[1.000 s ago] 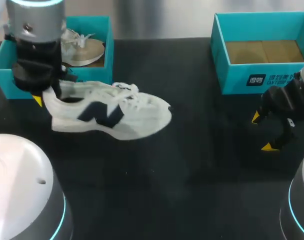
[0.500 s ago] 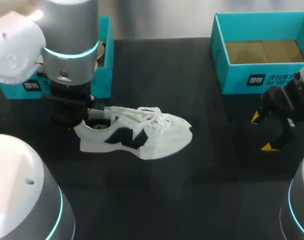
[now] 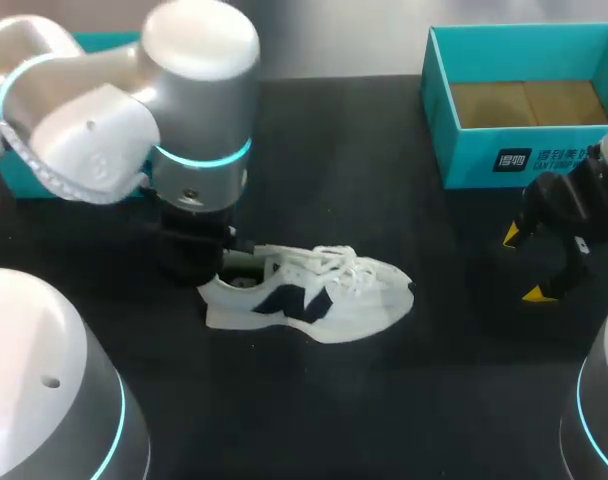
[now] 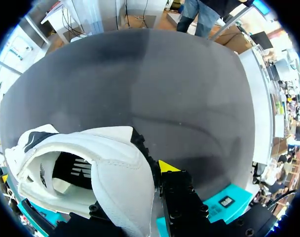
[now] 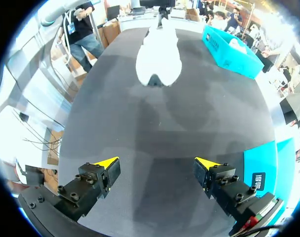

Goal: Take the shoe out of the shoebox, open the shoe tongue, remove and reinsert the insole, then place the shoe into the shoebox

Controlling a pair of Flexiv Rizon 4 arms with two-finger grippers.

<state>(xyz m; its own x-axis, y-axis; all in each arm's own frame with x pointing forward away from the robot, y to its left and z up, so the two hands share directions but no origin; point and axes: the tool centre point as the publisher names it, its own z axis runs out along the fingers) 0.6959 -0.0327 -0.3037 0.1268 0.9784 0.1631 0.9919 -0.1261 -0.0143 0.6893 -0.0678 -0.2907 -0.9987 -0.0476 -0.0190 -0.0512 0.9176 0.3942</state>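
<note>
Where the left arm [image 3: 184,110] comes down near the middle of the black table [image 3: 384,400], the left gripper [image 4: 135,177] has hold of the shoe [image 3: 309,295] by its heel. In the left wrist view the padded white heel collar fills the space between the fingers. One yellow fingertip [image 4: 166,166] presses against the collar's outer side, and the other is hidden behind the shoe. From the head view the arm's wrist covers that gripper, and the shoe stretches out from under it, toe toward the right arm's side. The shoe is held upright above the table, apart from both boxes. It is a white sneaker with a dark navy mark on its side, white laces bunched over the tongue, and a pale insole with dark print showing inside the opening. The right gripper [image 5: 157,163] hangs over the table just in front of the right shoebox [image 3: 529,100], fingers spread wide with nothing between them. The shoe is well ahead of it, toe pointing its way. Counted: two shoes in view, the held one and another in the left shoebox. Two teal shoeboxes, the right one showing a brown floor, the left shoebox [image 3: 104,43] mostly hidden behind the left arm. Two grippers.
</note>
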